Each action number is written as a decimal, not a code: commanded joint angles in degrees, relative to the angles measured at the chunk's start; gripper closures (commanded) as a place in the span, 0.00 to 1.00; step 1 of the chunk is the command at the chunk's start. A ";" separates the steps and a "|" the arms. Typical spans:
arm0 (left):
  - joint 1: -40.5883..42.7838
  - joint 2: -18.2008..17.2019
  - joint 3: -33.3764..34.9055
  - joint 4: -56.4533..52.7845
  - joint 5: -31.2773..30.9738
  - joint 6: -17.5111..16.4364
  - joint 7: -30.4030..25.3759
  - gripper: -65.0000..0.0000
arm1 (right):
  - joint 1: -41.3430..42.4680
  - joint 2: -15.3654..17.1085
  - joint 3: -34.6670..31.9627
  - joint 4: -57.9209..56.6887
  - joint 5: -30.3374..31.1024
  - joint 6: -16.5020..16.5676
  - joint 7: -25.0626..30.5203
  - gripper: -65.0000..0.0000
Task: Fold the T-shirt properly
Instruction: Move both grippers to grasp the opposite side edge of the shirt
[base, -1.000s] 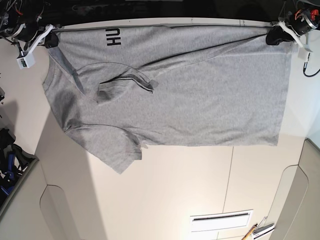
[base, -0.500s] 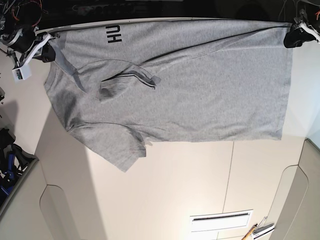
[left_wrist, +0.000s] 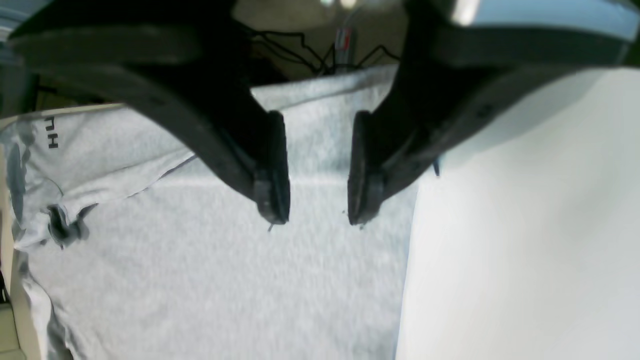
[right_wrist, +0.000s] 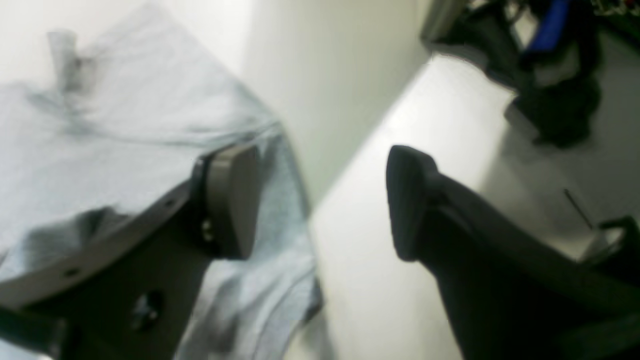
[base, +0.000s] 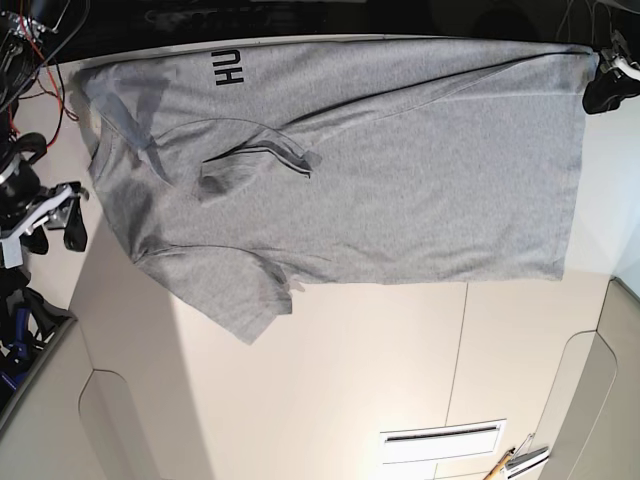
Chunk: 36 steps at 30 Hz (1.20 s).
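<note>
1. Two robot arms work at a pale cream tabletop (base: 330, 380), and one big grey cotton T-shirt with short sleeves (base: 400, 180) lies partly folded on it.
2. In the base view the shirt covers the upper part of the tabletop, with its neck end toward the left side and its straight bottom hem toward the right side.
3. Black block letters (base: 228, 70) show near the top edge of the shirt, close to the neck end.
4. One short sleeve (base: 235, 305) sticks out toward the lower left, and a small fold of cloth (base: 255, 160) lies on top of the shirt near the middle left.
5. The left claw (left_wrist: 317, 200) hangs over the hem corner of the shirt. Its two black fingers (left_wrist: 272, 170) stand apart with grey cloth showing between them, and they grip nothing.
6. In the base view this left claw (base: 605, 95) sits at the far upper right, just beside the shirt's corner.
7. The right claw (right_wrist: 322, 200) is wide apart too, and nothing is between its fingers. One finger is over the shirt's edge and the other is over bare tabletop.
8. In the base view the right claw (base: 55, 225) is at the left edge, just off the neck end of the shirt.
9. The right wrist view is blurry, so small things there are hard to make out.
</note>
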<state>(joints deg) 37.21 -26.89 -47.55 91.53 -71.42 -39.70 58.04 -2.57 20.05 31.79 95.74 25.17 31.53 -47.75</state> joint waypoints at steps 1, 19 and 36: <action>-0.07 -1.07 -0.57 0.83 -1.18 -0.30 -0.74 0.65 | 2.21 2.03 -0.31 -2.89 1.20 -0.44 0.81 0.40; -2.16 -1.05 -0.52 0.83 -1.18 -0.30 -0.81 0.65 | 21.14 4.55 -28.55 -38.60 7.74 1.92 0.83 0.41; -25.14 -3.30 2.43 -1.92 19.23 -0.30 -10.47 0.55 | 21.11 2.60 -28.92 -38.60 1.81 1.70 0.87 1.00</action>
<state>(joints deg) 12.58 -28.86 -44.73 88.84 -50.78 -39.66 48.86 18.13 22.17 3.07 57.10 29.58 33.78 -44.34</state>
